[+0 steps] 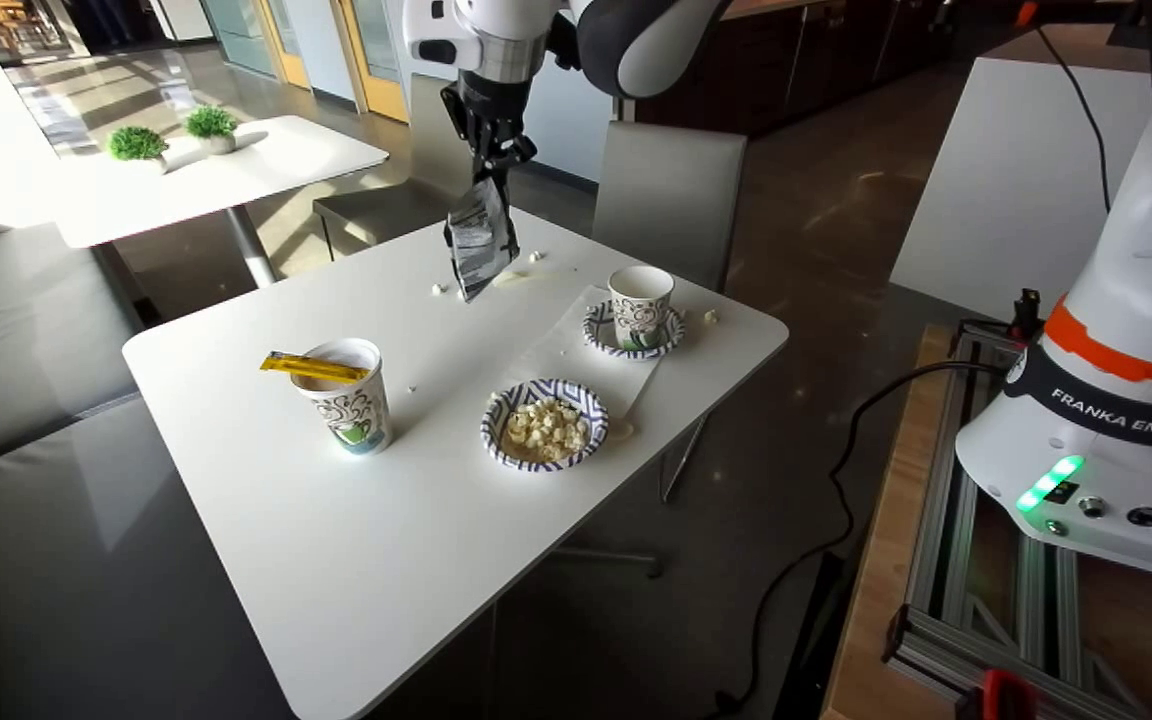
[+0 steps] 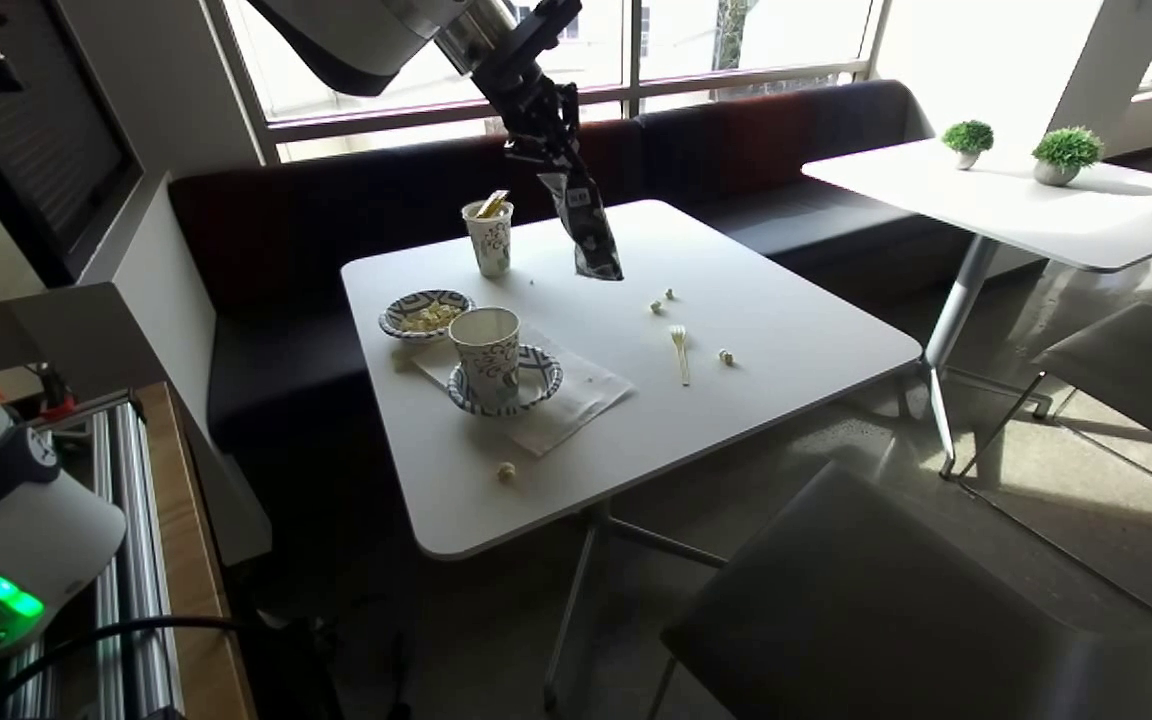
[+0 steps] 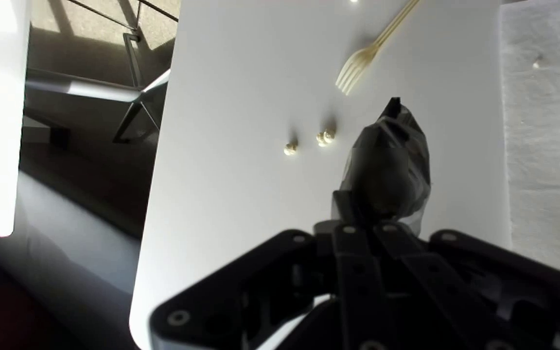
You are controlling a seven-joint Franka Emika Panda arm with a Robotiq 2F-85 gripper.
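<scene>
In an exterior view, the white base of my arm (image 1: 1096, 470) sits near, on the right, with a green light (image 1: 1049, 485) on it. To its left is a white table (image 1: 416, 540). The nearest thing on it is a paper bowl (image 1: 584, 400) with a purple pattern and popcorn (image 1: 546, 430) inside. Left of that stands a paper cup (image 1: 348, 408) with a yellow stick packet (image 1: 316, 367) on its rim. Farther and to the right, a second cup (image 1: 639, 310) stands in a second bowl (image 1: 674, 332), on a paper napkin (image 1: 586, 360). Farther still is my gripper (image 1: 499, 176). My fingers (image 3: 358, 257) are squeezed tight on a crinkly black and silver foil packet (image 1: 481, 240). It hangs down, tilted, in the air over the far part of the table. A cream fork (image 3: 361, 58) and popcorn bits (image 1: 536, 256) lie around there. Past the table are grey chairs (image 1: 671, 190), and far left another white table (image 1: 306, 150) holds two round green plants (image 1: 211, 122).
</scene>
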